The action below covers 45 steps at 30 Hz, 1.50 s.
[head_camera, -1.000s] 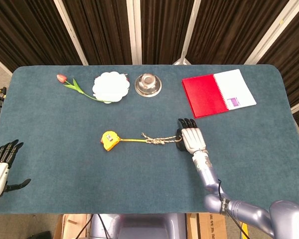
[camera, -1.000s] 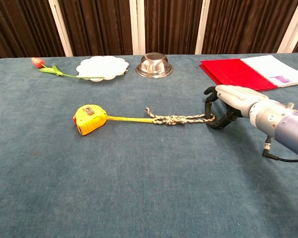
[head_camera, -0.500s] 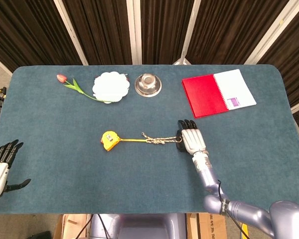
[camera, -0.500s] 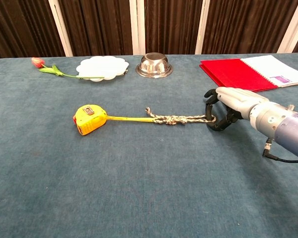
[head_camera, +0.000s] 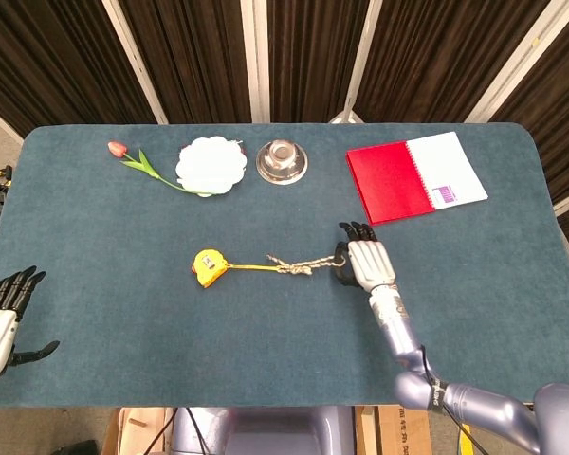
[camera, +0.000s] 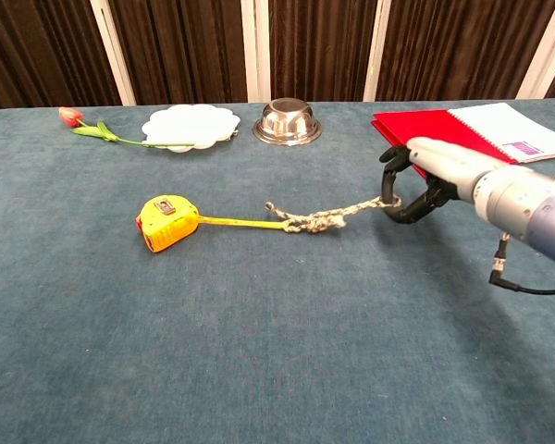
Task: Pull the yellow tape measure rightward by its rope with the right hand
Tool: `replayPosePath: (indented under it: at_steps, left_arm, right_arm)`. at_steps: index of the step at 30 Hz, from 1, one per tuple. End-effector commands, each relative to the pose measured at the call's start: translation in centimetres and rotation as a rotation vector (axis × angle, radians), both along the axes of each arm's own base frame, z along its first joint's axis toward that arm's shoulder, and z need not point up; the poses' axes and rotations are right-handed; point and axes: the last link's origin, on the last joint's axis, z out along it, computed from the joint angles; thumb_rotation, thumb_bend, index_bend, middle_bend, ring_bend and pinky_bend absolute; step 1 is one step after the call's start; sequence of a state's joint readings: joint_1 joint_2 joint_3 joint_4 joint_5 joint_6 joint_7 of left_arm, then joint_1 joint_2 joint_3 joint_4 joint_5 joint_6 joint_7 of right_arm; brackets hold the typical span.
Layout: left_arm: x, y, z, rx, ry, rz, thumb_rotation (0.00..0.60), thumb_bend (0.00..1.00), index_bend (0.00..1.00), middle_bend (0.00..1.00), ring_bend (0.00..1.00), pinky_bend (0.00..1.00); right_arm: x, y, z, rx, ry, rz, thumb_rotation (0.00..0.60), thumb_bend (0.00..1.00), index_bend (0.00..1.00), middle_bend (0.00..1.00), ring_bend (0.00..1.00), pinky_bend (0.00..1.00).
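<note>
The right robot hand (camera: 424, 178), fingers curled around the rope (camera: 326, 217), has lifted its end off the table (camera: 259, 351); the tape measure (camera: 166, 221), well left, hasn't budged yet.

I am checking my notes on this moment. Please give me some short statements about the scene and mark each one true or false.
1. The right hand holds the end of the rope. True.
2. The yellow tape measure lies on the red notebook. False: it lies on the bare table, far left of the notebook.
3. The tulip lies left of the white plate. True.
4. The left hand holds the metal bowl. False: it holds nothing, fingers apart, at the table's near left edge.
</note>
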<state>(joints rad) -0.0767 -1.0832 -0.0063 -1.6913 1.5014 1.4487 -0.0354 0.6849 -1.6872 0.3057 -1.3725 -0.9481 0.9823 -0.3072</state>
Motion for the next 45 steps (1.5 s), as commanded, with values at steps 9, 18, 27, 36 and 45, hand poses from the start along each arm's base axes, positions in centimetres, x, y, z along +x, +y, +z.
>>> replayPosePath:
  at_steps: [9,18,27,36,45]
  left_arm:
    - [0.1,-0.1,0.0,0.004,0.004,-0.011,0.6,0.0,0.0,0.0,0.0,0.0]
    - [0.2,-0.2,0.0,0.006,0.009,-0.019,0.6,0.0,0.0,0.0,0.0,0.0]
    - [0.5,-0.4,0.1,0.012,0.014,-0.032,0.6,0.0,0.0,0.0,0.0,0.0]
    - [0.5,-0.5,0.1,0.023,0.025,-0.037,0.6,0.0,0.0,0.0,0.0,0.0]
    - [0.6,-0.6,0.2,0.031,0.034,-0.044,0.6,0.0,0.0,0.0,0.0,0.0]
  right_arm:
    - [-1.7,0.1,3.6,-0.019,-0.116,-0.139,0.6,0.47,0.65,0.13,0.0,0.0]
    - [-3.3,0.3,6.7,-0.043,-0.245,-0.263,0.6,0.47,0.66,0.13,0.0,0.0]
    - [-4.7,0.5,9.8,-0.083,-0.306,-0.347,0.6,0.48,0.66,0.13,0.0,0.0]
    - [-6.9,0.1,13.4,-0.175,-0.283,-0.402,0.6,0.48,0.66,0.14,0.0,0.0]
    - [-10.1,-0.3,17.2,-0.276,-0.252,-0.477,0.6,0.48,0.66,0.14,0.0,0.0]
